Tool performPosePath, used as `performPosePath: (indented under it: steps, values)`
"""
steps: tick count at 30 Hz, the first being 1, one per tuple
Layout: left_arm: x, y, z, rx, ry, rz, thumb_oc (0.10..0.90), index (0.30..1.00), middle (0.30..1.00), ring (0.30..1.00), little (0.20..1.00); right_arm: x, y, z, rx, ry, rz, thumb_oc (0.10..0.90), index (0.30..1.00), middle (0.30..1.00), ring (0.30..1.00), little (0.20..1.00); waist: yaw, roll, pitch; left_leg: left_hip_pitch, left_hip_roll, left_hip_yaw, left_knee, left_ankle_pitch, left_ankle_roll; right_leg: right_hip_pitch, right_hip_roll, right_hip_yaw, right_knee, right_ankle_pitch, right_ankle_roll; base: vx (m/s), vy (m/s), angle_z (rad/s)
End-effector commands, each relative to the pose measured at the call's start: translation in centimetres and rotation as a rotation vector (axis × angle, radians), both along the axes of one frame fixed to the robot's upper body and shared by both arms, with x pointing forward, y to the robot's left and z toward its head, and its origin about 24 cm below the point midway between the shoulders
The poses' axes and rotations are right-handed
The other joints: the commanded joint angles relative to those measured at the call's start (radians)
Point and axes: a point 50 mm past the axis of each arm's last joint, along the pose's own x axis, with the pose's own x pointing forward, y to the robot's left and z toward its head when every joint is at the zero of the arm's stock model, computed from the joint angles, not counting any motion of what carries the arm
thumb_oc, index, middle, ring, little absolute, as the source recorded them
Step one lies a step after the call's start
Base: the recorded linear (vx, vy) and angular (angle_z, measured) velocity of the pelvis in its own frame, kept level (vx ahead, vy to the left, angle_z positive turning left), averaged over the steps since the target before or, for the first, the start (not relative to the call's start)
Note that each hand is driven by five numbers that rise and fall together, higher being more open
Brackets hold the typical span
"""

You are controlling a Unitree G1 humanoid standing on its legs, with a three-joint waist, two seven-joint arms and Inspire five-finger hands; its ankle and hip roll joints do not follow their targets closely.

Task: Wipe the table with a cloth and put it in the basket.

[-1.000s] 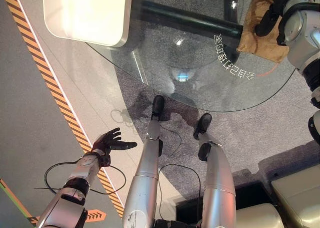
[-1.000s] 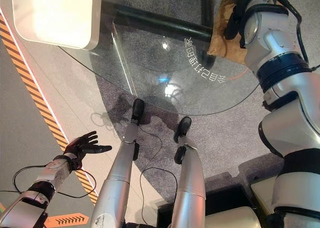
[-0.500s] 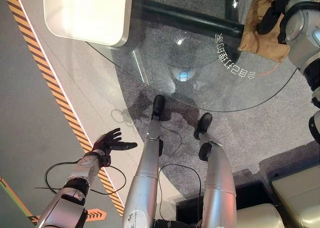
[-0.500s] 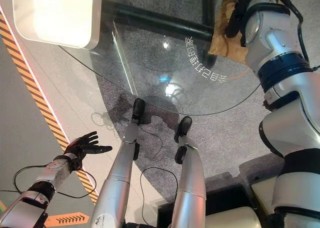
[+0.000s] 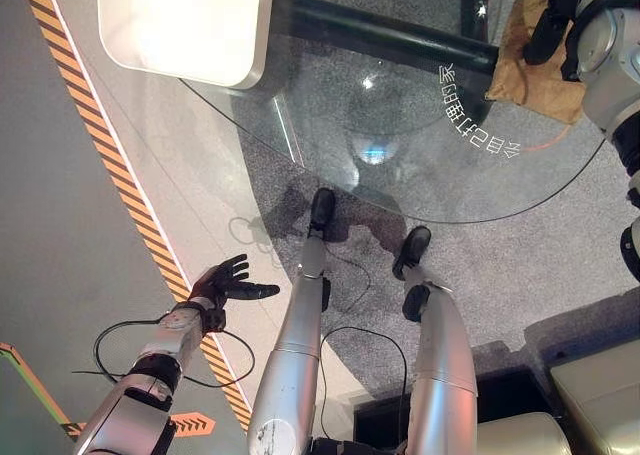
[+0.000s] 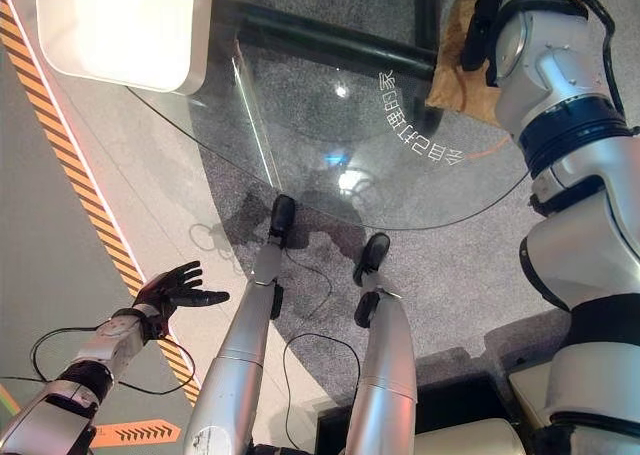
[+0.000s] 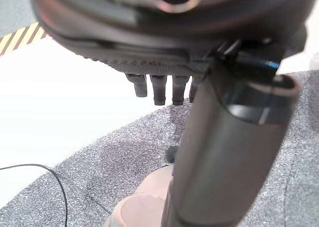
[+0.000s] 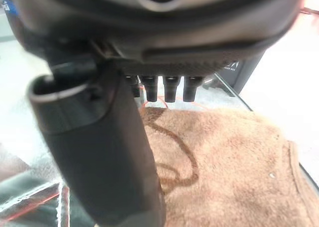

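Table: round glass table (image 5: 400, 165) w/ dark tube frame beneath, grey carpet (image 5: 520, 265) showing thru the pane; white printed characters curve along the glass near the cloth.
Cloth: brown terry cloth (image 5: 535, 70) lies flat on the table top at its far right edge, spread out, not bunched; right wrist view shows its nap and a hemmed edge (image 8: 234, 172) up close.
Right hand: right hand (image 5: 548, 30) sits over the cloth on the table's far right side, dark fingers (image 8: 169, 87) pointing down at the fabric, fairly straight in the wrist view, thumb alongside. Not curled round the cloth, no pinch seen; whether the tips actually touch the fabric can't be told.
Left hand: left hand (image 5: 228, 283) hangs well off the table, out past its near left rim, above the pale floor by the orange-black hazard stripe (image 5: 110, 165). Fingers spread and relaxed, thumb out, holding nothing.
White unit: white rounded-corner box shape (image 5: 185, 25) at the table's far left side, overlapping the glass rim.
Floor: pale strip runs between the hazard stripe and the carpet on the table's left.
Cushions: beige padded seats (image 5: 600, 385) well clear of the table, near right.
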Motion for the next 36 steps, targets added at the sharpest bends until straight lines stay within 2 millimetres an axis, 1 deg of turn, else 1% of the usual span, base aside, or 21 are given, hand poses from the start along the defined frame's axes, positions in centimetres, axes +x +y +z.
performPosePath:
  steps: [1,18,24,27,28,29,30,31,32,36]
  values:
    - [-3.2,1.9,-2.4,0.014,0.107,0.044,0.8,0.9,0.9,0.9,0.9,-0.8,-2.8,0.2,-0.069,0.023,-0.145,0.8,0.9,0.9,0.9,0.9,-0.011,0.036,-0.007,-0.016,-0.08,0.051,0.11,-0.108,0.083,0.046,0.06,-0.062,-0.191,0.131,-0.002,0.0,0.0,0.0]
    - [-3.3,2.4,-2.1,0.014,0.103,0.045,0.8,0.9,0.9,0.9,0.9,-1.0,-3.9,-0.2,-0.096,0.101,-0.217,0.8,0.9,0.9,0.9,0.9,-0.011,0.032,-0.007,-0.017,-0.075,0.054,0.103,-0.104,0.083,0.045,0.061,-0.065,-0.197,0.137,-0.002,0.0,0.0,0.0]
    - [-3.3,2.7,-1.9,0.013,0.102,0.045,0.8,0.9,0.9,0.9,0.9,-1.1,-4.1,-0.2,-0.16,0.145,-0.261,0.8,0.9,0.9,0.9,0.9,-0.011,0.027,-0.007,-0.011,-0.073,0.056,0.1,-0.105,0.082,0.053,0.061,-0.068,-0.201,0.137,-0.001,0.0,0.0,0.0]
    - [-3.2,2.9,-1.8,0.013,0.101,0.042,0.8,0.9,0.9,0.9,0.9,-1.2,-4.0,0.2,-0.199,0.156,-0.281,0.8,0.9,0.9,0.9,0.9,-0.011,0.025,-0.007,-0.009,-0.072,0.057,0.1,-0.103,0.081,0.055,0.06,-0.07,-0.205,0.141,-0.001,0.0,0.0,0.0]
    - [-3.2,2.9,-1.7,0.014,0.099,0.041,0.8,0.9,0.9,0.9,0.9,-1.2,-4.0,0.2,-0.199,0.162,-0.284,0.737,0.846,0.846,0.846,0.837,-0.011,0.025,-0.007,-0.011,-0.073,0.056,0.101,-0.103,0.082,0.053,0.061,-0.069,-0.205,0.141,-0.001,0.0,0.0,0.0]
    - [-3.2,2.9,-1.8,0.016,0.099,0.04,0.8,0.9,0.9,0.9,0.9,-1.2,-3.9,0.2,-0.206,0.167,-0.287,0.616,0.742,0.742,0.742,0.716,-0.01,0.023,-0.007,-0.01,-0.072,0.056,0.1,-0.104,0.082,0.056,0.06,-0.07,-0.206,0.141,0.0,0.0,0.0,0.0]
    - [-3.2,2.9,-1.8,0.018,0.099,0.039,0.8,0.9,0.9,0.9,0.9,-1.2,-3.9,0.2,-0.208,0.168,-0.29,0.147,0.34,0.34,0.34,0.247,-0.009,0.022,-0.007,-0.007,-0.073,0.056,0.097,-0.104,0.082,0.059,0.06,-0.071,-0.209,0.142,0.0,0.0,0.0,0.0]
    - [-3.2,2.8,-1.7,0.019,0.1,0.039,0.8,0.9,0.9,0.9,0.9,-1.2,-4.0,0.2,-0.206,0.17,-0.289,0.147,0.34,0.34,0.34,0.247,-0.009,0.021,-0.007,-0.006,-0.073,0.055,0.097,-0.103,0.082,0.061,0.061,-0.071,-0.211,0.142,0.0,0.0,0.0,0.0]
    - [-3.2,2.9,-1.7,0.021,0.101,0.04,0.8,0.9,0.9,0.9,0.9,-1.2,-4.0,0.2,-0.203,0.172,-0.288,0.1,0.3,0.3,0.3,0.2,-0.009,0.02,-0.007,-0.004,-0.074,0.055,0.095,-0.103,0.082,0.063,0.062,-0.071,-0.212,0.142,0.0,0.0,0.0,0.0]
    - [-3.2,3.0,-1.7,0.02,0.1,0.042,0.8,0.9,0.9,0.9,0.9,-1.2,-3.9,0.2,-0.197,0.181,-0.284,0.1,0.3,0.3,0.3,0.2,-0.009,0.019,-0.007,-0.003,-0.074,0.056,0.092,-0.101,0.083,0.062,0.062,-0.071,-0.215,0.145,0.001,0.0,0.0,0.0]
